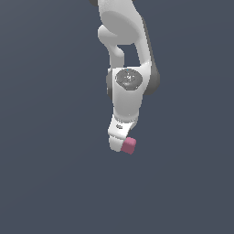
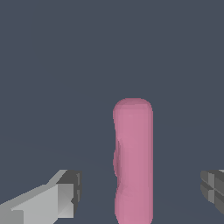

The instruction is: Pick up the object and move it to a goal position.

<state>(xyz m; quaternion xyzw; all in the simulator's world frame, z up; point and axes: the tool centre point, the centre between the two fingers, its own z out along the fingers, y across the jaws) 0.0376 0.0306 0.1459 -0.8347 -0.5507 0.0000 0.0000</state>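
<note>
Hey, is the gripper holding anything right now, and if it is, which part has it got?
Nothing is held. The gripper is open around the pink block, with clear gaps between the block and both fingers.

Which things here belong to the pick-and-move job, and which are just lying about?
Belongs to the job:
- pink block, between the open fingers, touching neither
- gripper

Lying about:
- nothing else shows, only a plain dark grey background

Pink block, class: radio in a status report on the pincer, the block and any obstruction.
Pincer open, fingers either side of pink block, gaps showing both sides. Block not gripped. Nothing else in view, no obstruction seen.
</note>
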